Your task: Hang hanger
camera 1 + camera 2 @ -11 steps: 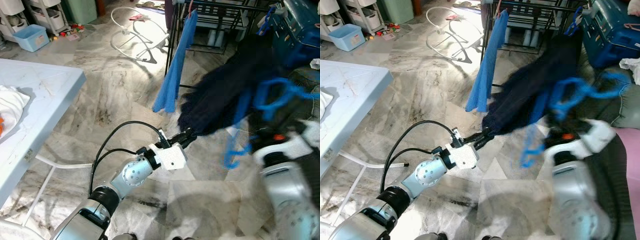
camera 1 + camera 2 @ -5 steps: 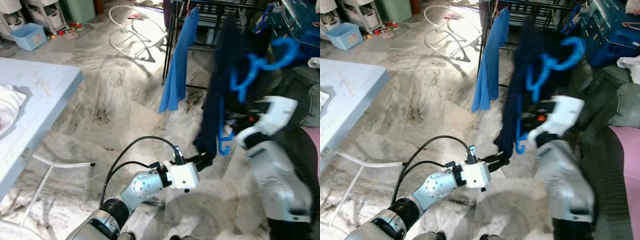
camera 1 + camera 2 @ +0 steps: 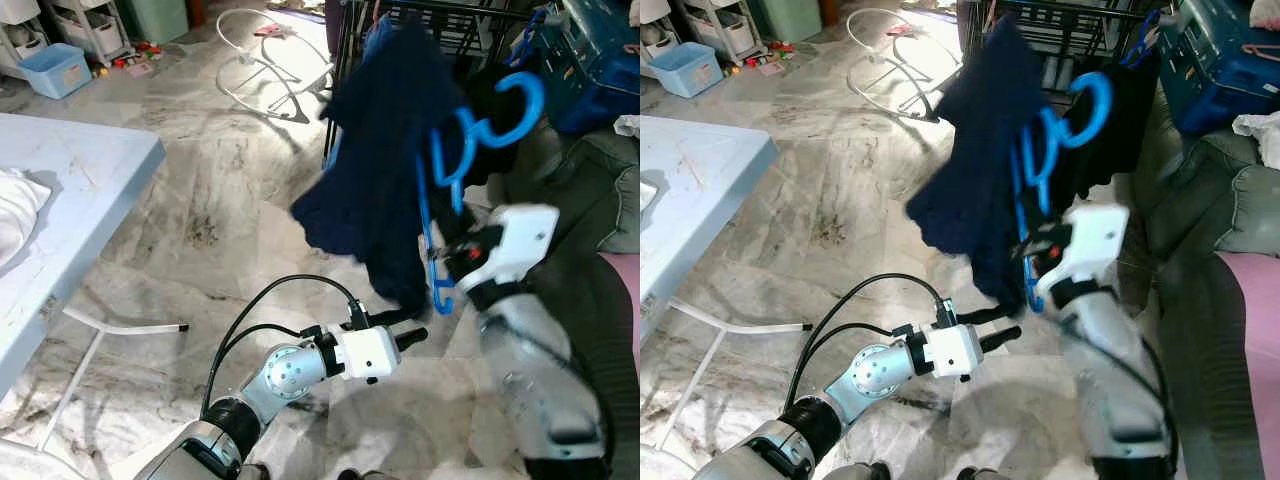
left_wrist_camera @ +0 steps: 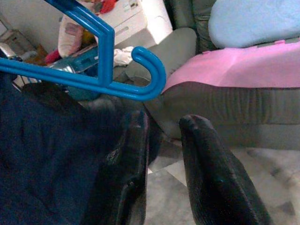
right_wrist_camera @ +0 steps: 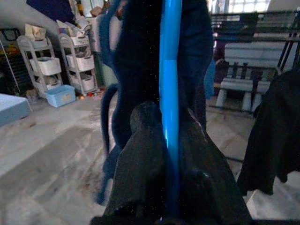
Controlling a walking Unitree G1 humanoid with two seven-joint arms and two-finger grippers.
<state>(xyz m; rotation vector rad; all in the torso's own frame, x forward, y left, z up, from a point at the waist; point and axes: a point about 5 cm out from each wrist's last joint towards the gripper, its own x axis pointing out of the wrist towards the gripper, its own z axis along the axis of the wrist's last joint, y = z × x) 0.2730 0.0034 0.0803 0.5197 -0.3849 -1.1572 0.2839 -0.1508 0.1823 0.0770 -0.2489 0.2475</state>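
Note:
A blue plastic hanger [image 3: 470,135] carries a dark navy garment [image 3: 375,170] and is held up in front of the black drying rack [image 3: 440,18]. My right gripper [image 3: 452,262] is shut on the hanger's lower bar [image 5: 169,56], with the hook [image 3: 520,98] pointing up toward the rack. The garment billows out to the left. Low above the floor, my left gripper [image 3: 402,330] is open just under the garment's hem [image 4: 51,154], and nothing lies between its fingers [image 4: 136,154]. The hanger's end [image 4: 140,75] passes just above them.
A light blue table [image 3: 70,190] with white cloth stands at the left. A grey-green sofa [image 3: 605,190] with a pink cover [image 3: 628,300] is on the right, blue cases [image 3: 600,55] behind it. A black garment [image 3: 1120,125] hangs on the rack. A white wire frame [image 3: 270,60] lies on the marble floor.
My right arm has raised the hanger and garment toward the rack, and the garment has swung left. My left gripper has let go of the hem and sits lower.

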